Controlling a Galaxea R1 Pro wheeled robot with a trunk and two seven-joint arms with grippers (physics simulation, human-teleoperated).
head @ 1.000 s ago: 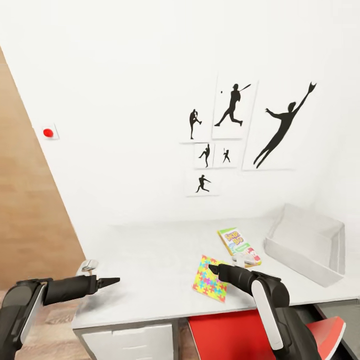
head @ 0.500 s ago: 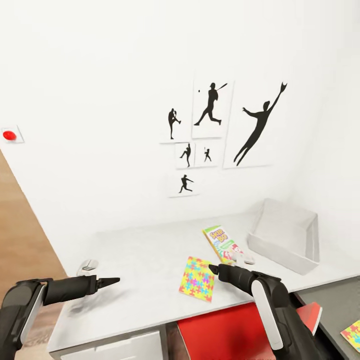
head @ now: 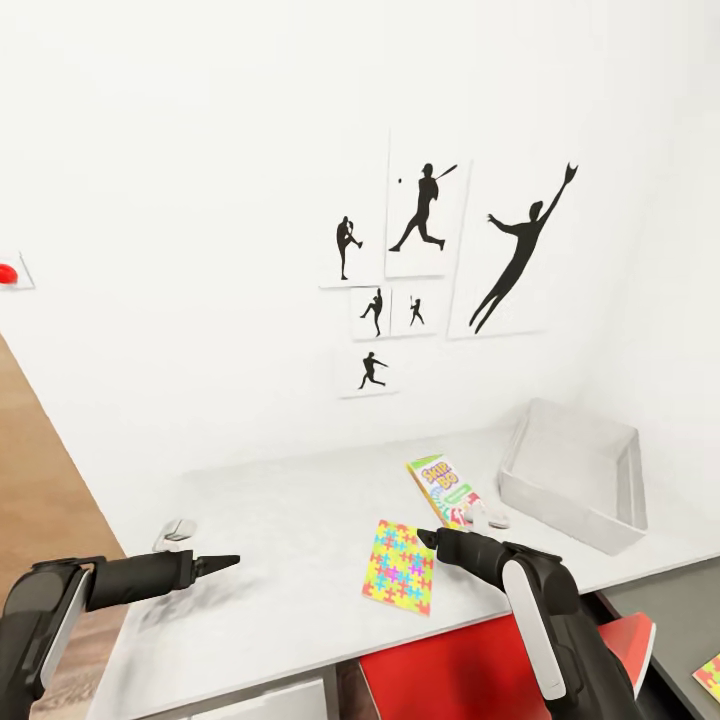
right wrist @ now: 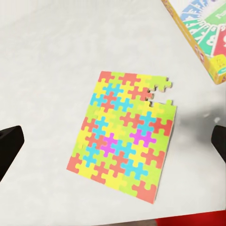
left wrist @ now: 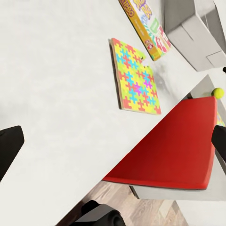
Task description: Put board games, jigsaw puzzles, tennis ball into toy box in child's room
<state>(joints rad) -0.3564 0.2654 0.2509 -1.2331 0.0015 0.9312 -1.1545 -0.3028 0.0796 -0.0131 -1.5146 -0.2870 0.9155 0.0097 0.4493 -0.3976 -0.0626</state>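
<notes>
Black and tapered, the left gripper [head: 222, 562] hangs low over the near left of the table [head: 280, 510], its tip a closed point from the head camera, while its own wrist camera shows dark fingers [left wrist: 9, 148] far out at opposite edges with tabletop and red chair seat between them, so how wide it stands I cannot tell; it has hold of nothing. Across on the right, the right gripper [head: 428, 539] hovers by the far right corner of a jigsaw puzzle [head: 399, 579]; its wrist camera has the fingers [right wrist: 9, 146] spread wide at the frame edges, and the bright sheet [right wrist: 125, 148] lies flat on the pale grey top between them, untouched, with a few pieces missing along one edge. Below the desk edge there is a red chair seat [head: 450, 670], and in the left wrist view the tennis ball [left wrist: 217, 92] sits just past that seat on the dark end section. A second jigsaw corner [head: 708, 676] peeks in at the far right on that same dark surface. Further back, just beyond the first puzzle, the SKIP BO board game [head: 440, 487] lies flat. Right beside it stands the toy box [head: 575, 487], pale grey and showing nothing inside. On the white wall behind hang the black baseball silhouettes [head: 440, 265].
</notes>
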